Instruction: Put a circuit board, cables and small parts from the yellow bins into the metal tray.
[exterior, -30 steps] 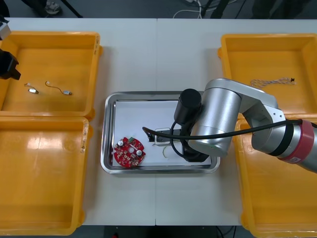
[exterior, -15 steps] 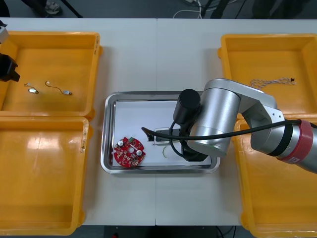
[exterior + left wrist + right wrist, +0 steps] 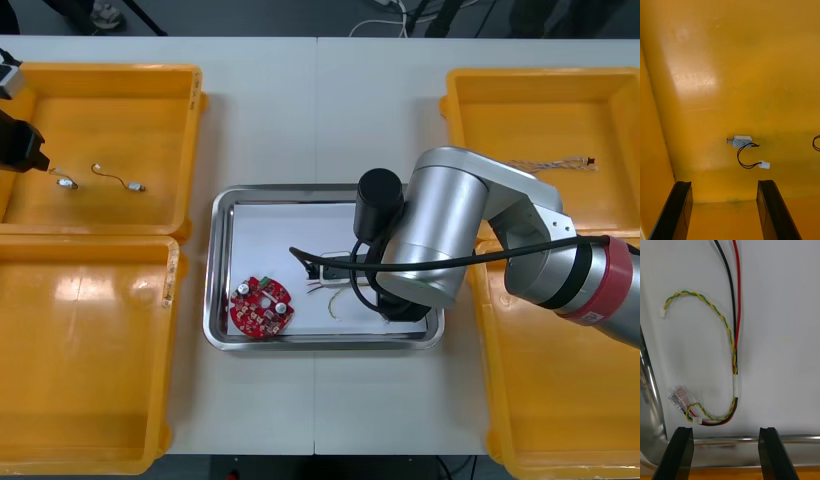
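My right gripper [image 3: 725,432] hangs open over the metal tray's [image 3: 225,215] white floor, right above its rim [image 3: 752,440]. Just beyond the fingers lies a green and yellow twisted cable [image 3: 732,352] joined to black and red wires, touching neither finger. The right arm [image 3: 440,235] covers the tray's right half. A round red circuit board [image 3: 261,306] lies at the tray's front left, with the cable [image 3: 325,275] beside it. My left gripper [image 3: 724,183] is open inside the far left yellow bin [image 3: 110,75], a small metal part [image 3: 742,141] on a black wire a short way beyond its fingers.
A second small metal part [image 3: 120,180] lies further right in the same bin. A twisted light brown cable [image 3: 550,163] rests in the far right bin [image 3: 520,85]. The two near bins [image 3: 90,350] flank the tray.
The right arm has drawn back a little from the tray floor, uncovering more of the cable. The left gripper has edged down into its bin towards the small metal part.
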`<action>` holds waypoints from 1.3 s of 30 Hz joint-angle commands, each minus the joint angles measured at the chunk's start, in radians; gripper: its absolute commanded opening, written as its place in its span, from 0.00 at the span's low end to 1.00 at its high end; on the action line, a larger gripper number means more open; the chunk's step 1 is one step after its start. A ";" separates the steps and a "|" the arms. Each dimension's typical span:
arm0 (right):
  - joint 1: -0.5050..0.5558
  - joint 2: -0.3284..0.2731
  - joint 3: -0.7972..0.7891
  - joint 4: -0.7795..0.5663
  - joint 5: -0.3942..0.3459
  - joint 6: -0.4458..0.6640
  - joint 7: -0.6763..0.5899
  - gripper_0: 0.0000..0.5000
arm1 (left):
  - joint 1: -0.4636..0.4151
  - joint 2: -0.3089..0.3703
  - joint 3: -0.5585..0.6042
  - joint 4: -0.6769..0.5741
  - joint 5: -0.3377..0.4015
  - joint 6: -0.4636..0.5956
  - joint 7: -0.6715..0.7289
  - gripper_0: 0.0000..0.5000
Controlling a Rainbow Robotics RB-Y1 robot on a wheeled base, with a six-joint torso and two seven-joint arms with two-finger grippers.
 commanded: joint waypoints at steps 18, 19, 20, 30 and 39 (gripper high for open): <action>-0.099 -0.008 -0.484 -0.008 -0.071 0.223 -0.019 1.00 | -0.052 -0.044 -0.059 0.099 0.018 -0.140 -0.123 1.00; -0.099 -0.014 -0.494 -0.008 -0.075 0.223 -0.019 1.00 | -0.052 -0.044 -0.063 0.100 0.020 -0.144 -0.123 1.00; -0.098 -0.032 -0.520 -0.007 -0.086 0.223 -0.023 1.00 | -0.052 -0.046 -0.077 0.111 0.023 -0.156 -0.123 1.00; -0.107 -0.147 -0.711 0.153 -0.160 0.223 -0.044 1.00 | -0.050 -0.054 -0.117 0.160 0.044 -0.221 -0.126 1.00; -0.145 -0.159 -0.807 0.317 -0.063 0.223 -0.064 1.00 | -0.050 -0.061 -0.119 0.163 0.046 -0.232 -0.130 1.00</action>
